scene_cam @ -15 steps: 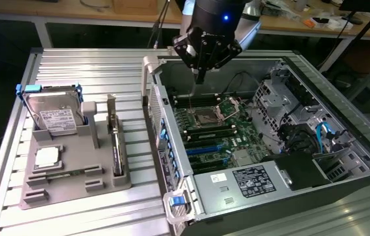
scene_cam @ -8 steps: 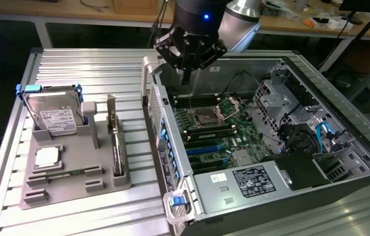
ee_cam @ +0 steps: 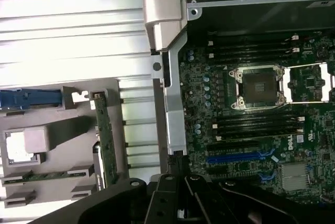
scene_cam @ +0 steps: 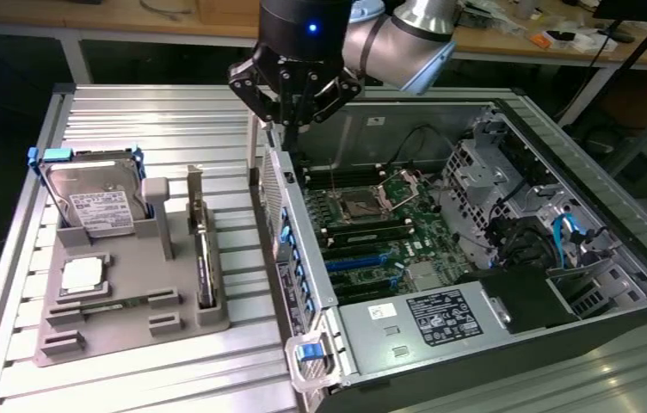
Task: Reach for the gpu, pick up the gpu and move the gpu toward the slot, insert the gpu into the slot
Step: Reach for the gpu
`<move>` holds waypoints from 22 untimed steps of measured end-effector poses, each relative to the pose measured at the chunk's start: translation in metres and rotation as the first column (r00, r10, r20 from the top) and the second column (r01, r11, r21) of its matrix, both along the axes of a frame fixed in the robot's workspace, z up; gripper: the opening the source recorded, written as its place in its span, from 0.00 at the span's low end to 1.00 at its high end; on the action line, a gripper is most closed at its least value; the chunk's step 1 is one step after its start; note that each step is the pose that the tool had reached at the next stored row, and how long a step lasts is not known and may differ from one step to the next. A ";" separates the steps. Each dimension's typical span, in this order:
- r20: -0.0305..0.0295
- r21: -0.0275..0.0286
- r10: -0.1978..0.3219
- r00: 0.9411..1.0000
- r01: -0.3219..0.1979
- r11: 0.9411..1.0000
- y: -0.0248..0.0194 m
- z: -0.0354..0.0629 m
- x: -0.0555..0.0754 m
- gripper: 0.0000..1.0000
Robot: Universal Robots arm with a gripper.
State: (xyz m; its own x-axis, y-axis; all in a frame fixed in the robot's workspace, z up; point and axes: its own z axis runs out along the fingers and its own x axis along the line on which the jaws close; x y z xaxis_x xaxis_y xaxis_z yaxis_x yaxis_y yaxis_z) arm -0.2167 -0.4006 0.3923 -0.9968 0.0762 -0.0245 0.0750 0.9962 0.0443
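Edgewise, thin dark gpu (scene_cam: 202, 274)

Legend: the motherboard (ee_cam: 246, 114) beneath me bears a white "DELL" mark beside its memory slots. The hard drive label (scene_cam: 100, 211) and power supply label (scene_cam: 444, 314) carry print I cannot read.

Work surface: parts holder beside an open computer case

A grey parts holder (scene_cam: 128, 323) on the slatted metal table (scene_cam: 140, 112) carries a hard drive (scene_cam: 92, 206), standing in a blue-handled bracket (scene_cam: 51, 156), and a square processor chip (scene_cam: 83, 274) lying flat. Toward the exterior view's right, the open computer case (scene_cam: 387, 125) exposes the motherboard (scene_cam: 381, 249) and its processor socket (scene_cam: 364, 205).
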 end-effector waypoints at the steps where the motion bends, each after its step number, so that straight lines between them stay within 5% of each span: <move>1: 0.000 0.000 0.000 1.000 0.000 1.000 -0.0001 -0.0001 -0.004 0.10; 22: 0.000 0.000 0.000 1.000 0.000 1.000 -0.0027 -0.0018 -0.096 0.10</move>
